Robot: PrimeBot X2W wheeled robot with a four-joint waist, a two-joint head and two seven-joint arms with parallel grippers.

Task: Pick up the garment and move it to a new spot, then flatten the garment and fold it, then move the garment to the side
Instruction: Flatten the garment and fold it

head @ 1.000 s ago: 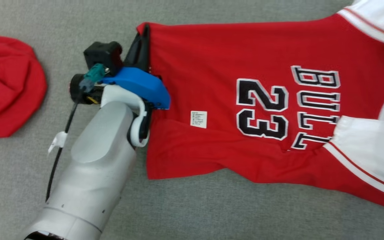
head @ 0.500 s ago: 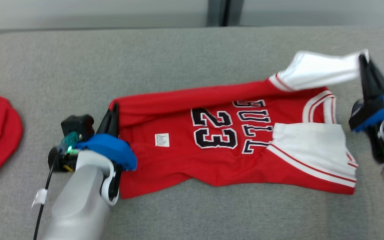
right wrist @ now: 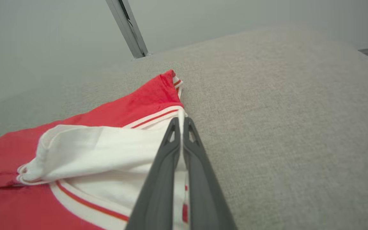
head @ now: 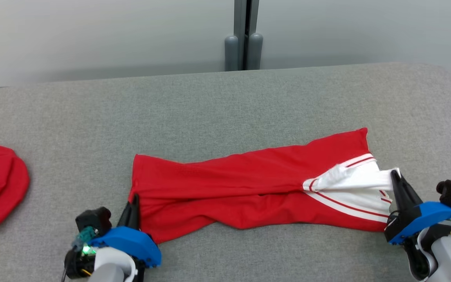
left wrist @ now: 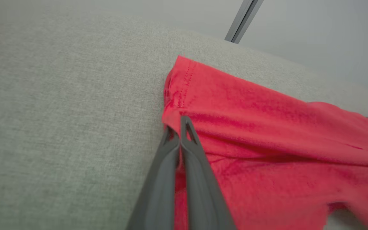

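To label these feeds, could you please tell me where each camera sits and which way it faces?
Head view: on the robot's head, looking forward and down at the garment on the grey surface; left gripper lower left, right gripper lower right.
Left wrist view: on the left wrist, looking along its shut jaws at the red hem.
Right wrist view: on the right wrist, looking along its shut jaws at the white end.
Shared: all show the garment.

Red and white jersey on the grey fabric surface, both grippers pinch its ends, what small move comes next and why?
Probably release both ends: the red and white jersey already lies doubled lengthwise on the grey fabric surface, with the left gripper and right gripper shut on those ends.
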